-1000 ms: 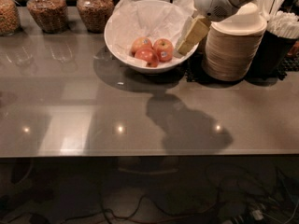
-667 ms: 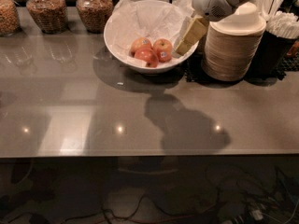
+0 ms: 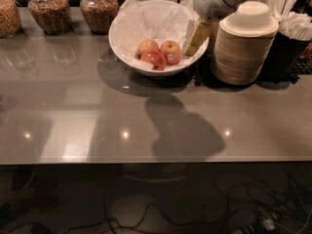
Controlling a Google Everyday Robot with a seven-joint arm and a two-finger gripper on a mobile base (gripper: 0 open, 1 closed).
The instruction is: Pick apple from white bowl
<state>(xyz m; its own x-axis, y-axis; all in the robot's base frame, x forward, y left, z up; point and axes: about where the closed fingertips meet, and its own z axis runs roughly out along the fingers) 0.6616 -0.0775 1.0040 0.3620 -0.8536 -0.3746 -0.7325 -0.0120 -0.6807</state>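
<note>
Red apples (image 3: 156, 57) sit in the far-edge white bowl (image 3: 119, 48); gripper (image 3: 196, 35) at its right rim, opening indiscernible, should centre over one.

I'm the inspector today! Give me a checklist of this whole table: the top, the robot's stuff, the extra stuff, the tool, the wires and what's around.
Surface: glossy grey table with shadows and small light spots.
Job's things: white bowl lined with paper; three red apples inside.
Clutter: stack of beige bowls right of the white bowl; three glass jars back left; dark cup of white sticks far right.
Grippers: tool over the bowl's right rim, beside the apples, no apple in it.
Cables: wires on the floor below.
Surroundings: dark floor; nothing else seen.
</note>
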